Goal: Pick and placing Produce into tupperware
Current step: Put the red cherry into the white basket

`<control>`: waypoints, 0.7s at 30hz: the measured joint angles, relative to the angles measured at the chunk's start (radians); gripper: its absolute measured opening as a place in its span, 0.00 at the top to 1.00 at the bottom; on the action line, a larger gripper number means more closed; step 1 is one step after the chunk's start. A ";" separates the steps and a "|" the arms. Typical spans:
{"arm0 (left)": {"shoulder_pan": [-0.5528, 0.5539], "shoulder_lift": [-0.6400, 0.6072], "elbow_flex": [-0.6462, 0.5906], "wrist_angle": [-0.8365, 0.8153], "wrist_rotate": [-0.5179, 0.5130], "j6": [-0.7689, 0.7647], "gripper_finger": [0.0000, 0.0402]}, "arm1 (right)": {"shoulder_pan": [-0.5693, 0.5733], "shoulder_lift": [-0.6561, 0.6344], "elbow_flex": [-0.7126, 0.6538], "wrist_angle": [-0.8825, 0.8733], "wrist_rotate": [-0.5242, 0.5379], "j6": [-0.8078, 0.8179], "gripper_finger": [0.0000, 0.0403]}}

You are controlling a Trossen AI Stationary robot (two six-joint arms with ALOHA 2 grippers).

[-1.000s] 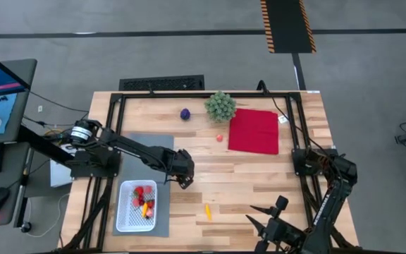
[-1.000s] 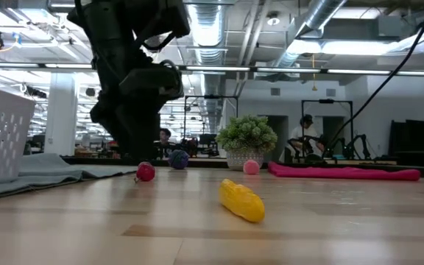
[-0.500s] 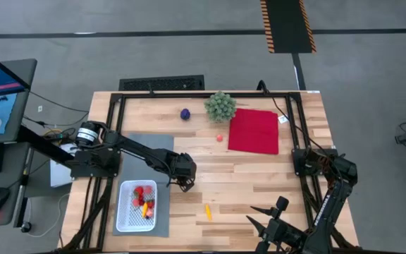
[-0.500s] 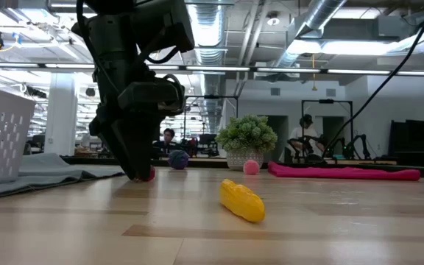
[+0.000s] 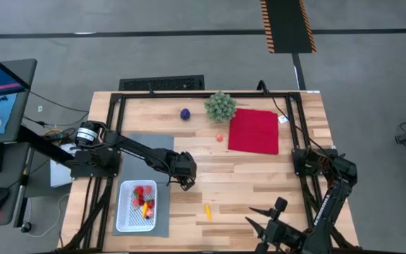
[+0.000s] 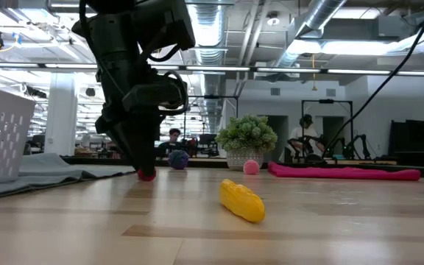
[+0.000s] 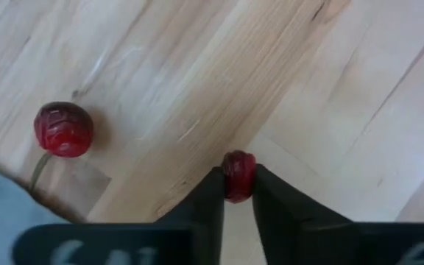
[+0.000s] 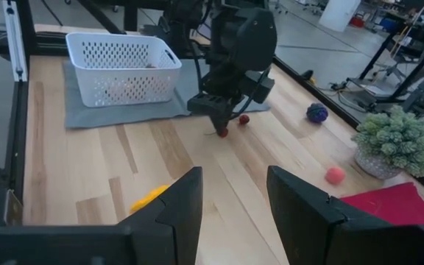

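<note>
The left gripper [image 7: 238, 193] is down on the wooden table [image 5: 259, 176], just beside the grey mat [image 5: 162, 141]. Its two fingers pinch a small dark red fruit [image 7: 238, 175]. Another dark red fruit [image 7: 63, 129] lies near it. The white tupperware [image 5: 137, 206] sits on the mat and holds red and yellow produce [image 5: 144, 200]. The right gripper [image 8: 231, 199] waits far from the mat with fingers apart, holding nothing.

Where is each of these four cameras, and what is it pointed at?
High view: overhead, looking down at the table and both arms.
Low view: at tabletop height, facing the room; the left gripper comes down.
Left wrist view: above its fingers, shut on a dark red berry.
Right wrist view: behind the open right gripper.
Shared: the white basket.
</note>
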 joint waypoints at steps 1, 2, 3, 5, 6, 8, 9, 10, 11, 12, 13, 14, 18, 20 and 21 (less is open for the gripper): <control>0.000 0.000 0.000 0.000 -0.002 0.003 0.93 | -0.001 0.000 0.000 0.004 0.000 -0.001 0.57; 0.000 0.000 0.000 0.000 -0.003 0.004 0.94 | -0.001 0.000 0.000 0.003 0.000 -0.001 0.57; 0.000 -0.001 0.000 0.000 -0.004 0.006 0.95 | -0.001 0.000 0.000 0.002 0.000 -0.001 0.57; -0.008 -0.010 0.000 -0.004 -0.004 0.024 0.96 | -0.001 0.000 0.000 0.002 0.000 -0.001 0.57; -0.015 -0.019 0.000 -0.008 -0.005 0.034 0.95 | -0.001 0.000 0.000 0.002 0.000 -0.001 0.57; -0.033 -0.049 0.000 -0.023 -0.012 0.038 0.93 | -0.001 0.000 0.000 0.002 0.000 -0.001 0.57; -0.043 -0.068 0.000 -0.042 -0.021 0.036 0.92 | -0.001 0.000 0.000 0.002 0.000 -0.001 0.57; -0.055 -0.088 0.003 -0.070 -0.028 0.032 0.91 | -0.001 0.000 0.000 0.002 -0.001 -0.001 0.57; -0.070 -0.109 0.008 -0.105 -0.043 0.021 0.90 | -0.001 0.000 0.000 0.002 0.000 -0.001 0.57; -0.086 -0.130 0.017 -0.146 -0.059 0.006 0.90 | -0.001 0.000 0.000 0.002 -0.001 -0.001 0.57; -0.105 -0.154 0.027 -0.191 -0.082 -0.012 0.90 | -0.001 0.000 0.000 0.002 -0.001 -0.001 0.57; -0.129 -0.181 0.036 -0.239 -0.109 -0.036 0.90 | -0.001 0.000 0.000 0.002 -0.001 -0.001 0.57; -0.243 -0.286 0.056 -0.398 -0.183 -0.185 0.92 | -0.001 0.000 0.000 0.007 -0.001 -0.001 0.57; -0.305 -0.337 0.057 -0.419 -0.185 -0.290 0.92 | -0.004 0.000 0.000 0.009 -0.001 -0.001 0.57; -0.335 -0.356 0.057 -0.428 -0.184 -0.360 0.92 | -0.007 0.000 0.000 0.010 -0.001 -0.001 0.57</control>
